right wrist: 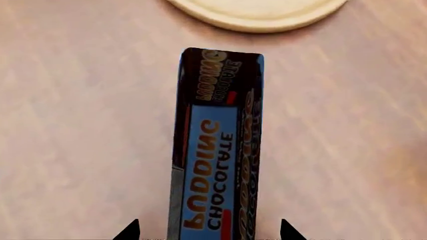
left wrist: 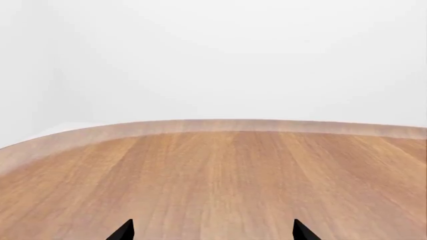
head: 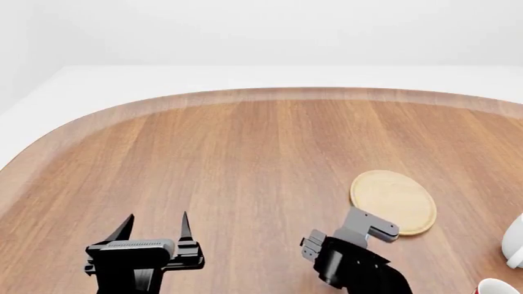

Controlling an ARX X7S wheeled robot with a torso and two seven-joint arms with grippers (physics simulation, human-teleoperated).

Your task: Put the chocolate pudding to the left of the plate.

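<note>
The chocolate pudding (right wrist: 217,150) is a dark carton with a blue printed face. It shows best in the right wrist view, on the wood table between my right gripper's fingertips. My right gripper (right wrist: 207,232) is open, with a gap on each side of the carton. The tan plate (right wrist: 257,12) lies just past the carton's far end. In the head view the plate (head: 394,201) sits right of centre, and my right arm (head: 351,257) hides part of the carton just near-left of it. My left gripper (head: 157,223) is open and empty over bare table, as the left wrist view (left wrist: 213,232) also shows.
A white mug (head: 515,242) and a red mug (head: 494,286) sit at the right edge, near the plate. The rounded wooden table (head: 245,159) has its far edge (left wrist: 220,126) against a white floor and wall.
</note>
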